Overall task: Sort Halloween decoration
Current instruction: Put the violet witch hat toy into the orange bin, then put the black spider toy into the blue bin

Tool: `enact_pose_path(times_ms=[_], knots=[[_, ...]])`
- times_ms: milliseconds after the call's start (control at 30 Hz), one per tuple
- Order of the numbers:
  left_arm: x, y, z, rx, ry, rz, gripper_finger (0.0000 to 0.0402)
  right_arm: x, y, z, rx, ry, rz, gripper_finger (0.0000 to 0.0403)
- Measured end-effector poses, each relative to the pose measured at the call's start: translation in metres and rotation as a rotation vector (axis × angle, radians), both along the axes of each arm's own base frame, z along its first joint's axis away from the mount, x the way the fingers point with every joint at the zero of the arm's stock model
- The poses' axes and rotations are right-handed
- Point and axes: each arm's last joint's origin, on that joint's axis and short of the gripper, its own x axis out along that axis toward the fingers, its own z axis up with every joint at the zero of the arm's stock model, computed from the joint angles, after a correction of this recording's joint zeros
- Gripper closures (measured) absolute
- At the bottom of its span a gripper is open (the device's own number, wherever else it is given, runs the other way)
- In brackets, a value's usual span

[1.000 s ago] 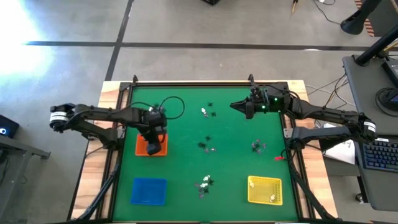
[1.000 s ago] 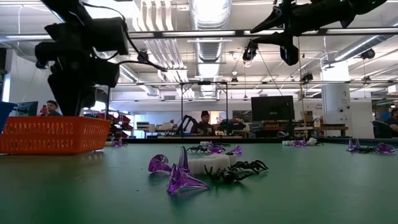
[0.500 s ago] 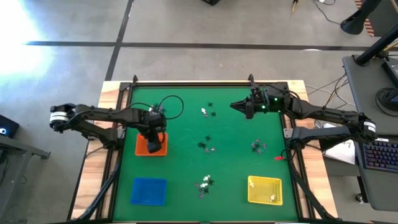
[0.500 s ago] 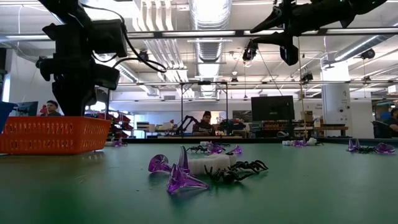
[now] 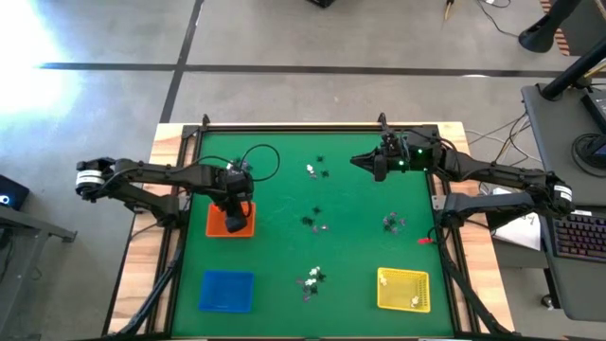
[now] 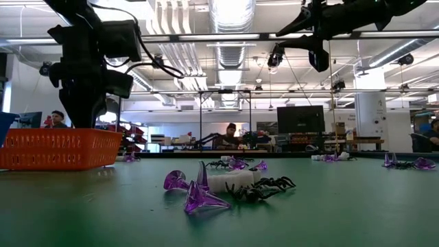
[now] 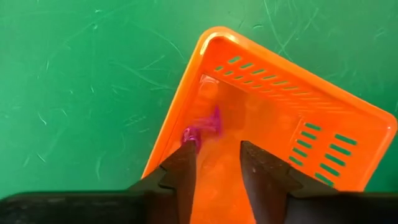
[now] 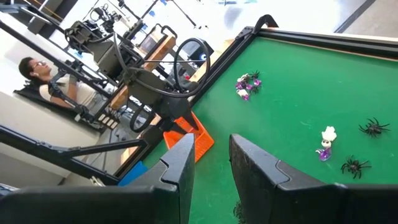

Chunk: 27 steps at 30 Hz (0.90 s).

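Left gripper point(image 7: 217, 163) hangs over the orange tray point(image 7: 323, 115) at nine o'clock — fingers parted, gripping nothing, a purple trinket point(image 7: 202, 129) just off one tip inside the tray. Right gripper point(image 5: 380, 170) waits at one o'clock, fingers apart, empty.

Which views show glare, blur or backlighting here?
High view: bright glare washes the floor at upper left. Low view: bright ceiling lights silhouette both arms. Left wrist view: the pinkish-purple trinket over the orange plastic tray is motion-blurred.
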Motion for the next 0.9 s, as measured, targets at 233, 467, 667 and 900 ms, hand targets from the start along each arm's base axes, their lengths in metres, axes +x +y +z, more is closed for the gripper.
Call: enact_pose_path(times_ms=[233,467,667,900], knots=[[0.0,-0.001,0.0,-0.03,0.001,0.04,0.0258,0.0,0.0,0.0,-0.015,0.002,0.004,0.0309],[0.006,-0.001,0.014,-0.086,-0.058,0.076,0.026,0.0,0.0,0.0,-0.176,0.022,0.041,0.031],[0.026,0.002,0.058,-0.055,-0.221,0.046,0.027,0.004,-0.002,-0.004,-0.248,0.056,0.042,0.031],[0.05,0.012,0.1,0.182,-0.333,-0.08,0.0272,0.007,-0.005,-0.009,-0.303,0.095,0.017,0.031]])
